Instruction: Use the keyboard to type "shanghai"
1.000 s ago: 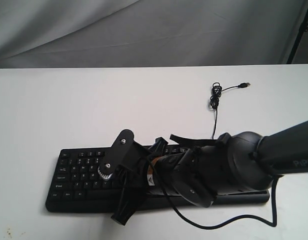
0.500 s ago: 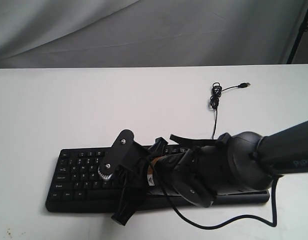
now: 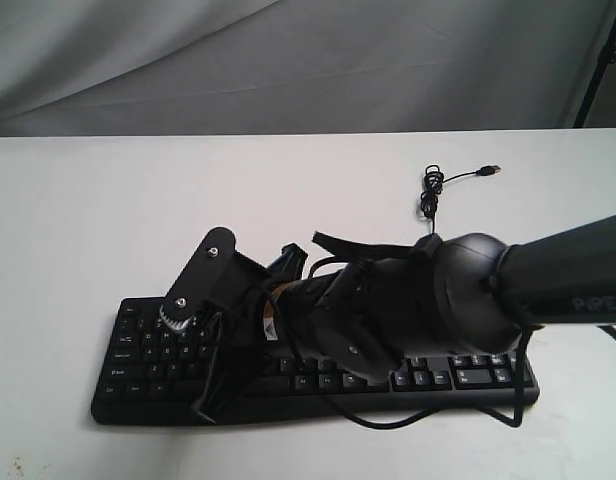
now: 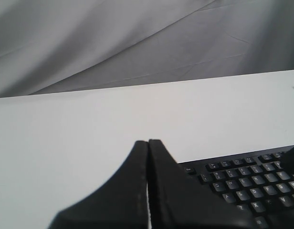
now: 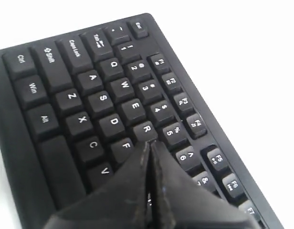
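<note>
Right arm slid left along the wide black plastic keyboard (image 3: 468,378). Right gripper (image 5: 148,144) clenched empty, tip by the R/F keys. Left gripper (image 4: 148,142) clenched too.

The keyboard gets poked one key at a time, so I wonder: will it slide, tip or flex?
The keyboard lies flat and wide on the table, so tipping seems unlikely. Its body looks like rigid plastic, so probably little flex. A sideways nudge from the right gripper might slide it on that smooth surface.
</note>
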Robot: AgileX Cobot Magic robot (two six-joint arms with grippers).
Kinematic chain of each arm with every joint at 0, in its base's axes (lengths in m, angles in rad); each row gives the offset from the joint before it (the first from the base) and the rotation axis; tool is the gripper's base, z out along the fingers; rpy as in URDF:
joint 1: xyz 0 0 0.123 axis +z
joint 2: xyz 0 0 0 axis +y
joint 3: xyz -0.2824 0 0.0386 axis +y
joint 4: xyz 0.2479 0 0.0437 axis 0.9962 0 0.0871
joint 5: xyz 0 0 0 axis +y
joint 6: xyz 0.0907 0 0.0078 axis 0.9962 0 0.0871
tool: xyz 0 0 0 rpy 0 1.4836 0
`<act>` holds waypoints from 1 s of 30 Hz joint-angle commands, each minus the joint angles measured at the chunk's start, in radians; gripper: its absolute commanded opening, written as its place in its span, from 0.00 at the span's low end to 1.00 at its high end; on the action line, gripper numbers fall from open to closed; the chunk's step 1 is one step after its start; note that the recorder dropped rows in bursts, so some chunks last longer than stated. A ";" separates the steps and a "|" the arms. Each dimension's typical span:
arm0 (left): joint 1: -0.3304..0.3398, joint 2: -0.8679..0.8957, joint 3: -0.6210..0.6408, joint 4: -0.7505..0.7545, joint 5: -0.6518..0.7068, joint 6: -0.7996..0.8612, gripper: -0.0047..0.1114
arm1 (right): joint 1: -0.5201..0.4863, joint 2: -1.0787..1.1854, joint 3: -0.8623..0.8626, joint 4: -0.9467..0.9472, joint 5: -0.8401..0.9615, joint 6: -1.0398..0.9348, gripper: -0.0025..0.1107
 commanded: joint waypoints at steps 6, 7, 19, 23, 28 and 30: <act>-0.004 -0.003 0.004 0.000 -0.003 -0.003 0.04 | 0.015 0.029 -0.006 -0.012 -0.053 -0.014 0.02; -0.004 -0.003 0.004 0.000 -0.003 -0.003 0.04 | 0.015 0.034 -0.006 -0.012 -0.055 -0.014 0.02; -0.004 -0.003 0.004 0.000 -0.003 -0.003 0.04 | 0.013 0.040 -0.006 -0.012 -0.068 -0.044 0.02; -0.004 -0.003 0.004 0.000 -0.003 -0.003 0.04 | 0.005 0.040 -0.006 -0.012 -0.068 -0.044 0.02; -0.004 -0.003 0.004 0.000 -0.003 -0.003 0.04 | 0.002 0.040 -0.006 -0.012 -0.056 -0.043 0.02; -0.004 -0.003 0.004 0.000 -0.003 -0.003 0.04 | 0.002 0.040 -0.006 -0.012 -0.056 -0.043 0.02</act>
